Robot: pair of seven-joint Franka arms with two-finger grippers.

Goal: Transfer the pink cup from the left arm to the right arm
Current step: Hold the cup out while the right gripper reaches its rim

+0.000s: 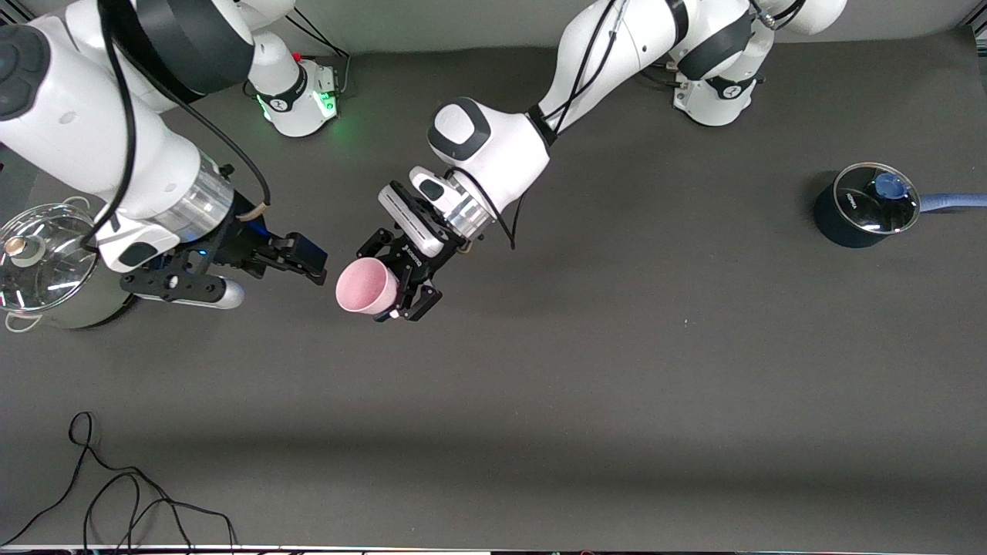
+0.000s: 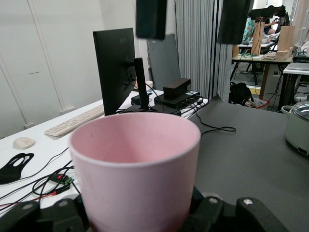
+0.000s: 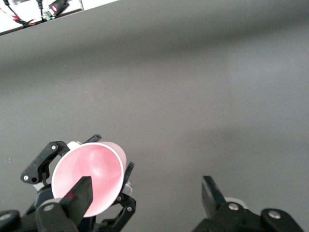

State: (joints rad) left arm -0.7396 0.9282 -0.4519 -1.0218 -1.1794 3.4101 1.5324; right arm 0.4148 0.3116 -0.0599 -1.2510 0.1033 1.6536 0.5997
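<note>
My left gripper (image 1: pixel 395 287) is shut on the pink cup (image 1: pixel 367 285) and holds it in the air over the middle of the table. The cup is upright with its open mouth facing up. The right gripper is open and empty, just short of the cup's rim. In the left wrist view the cup (image 2: pixel 137 164) fills the middle between the black fingers (image 2: pixel 231 215). The right gripper's two fingers (image 2: pixel 151 19) hang apart above the cup. In the right wrist view the cup (image 3: pixel 89 179) sits beside one finger (image 3: pixel 79 195) of the wide-open right gripper (image 3: pixel 145 193).
A steel pot with a glass lid (image 1: pixel 46 262) stands at the right arm's end of the table, under the right arm. A dark blue saucepan with a glass lid (image 1: pixel 867 204) stands at the left arm's end. A black cable (image 1: pixel 116 493) lies near the front edge.
</note>
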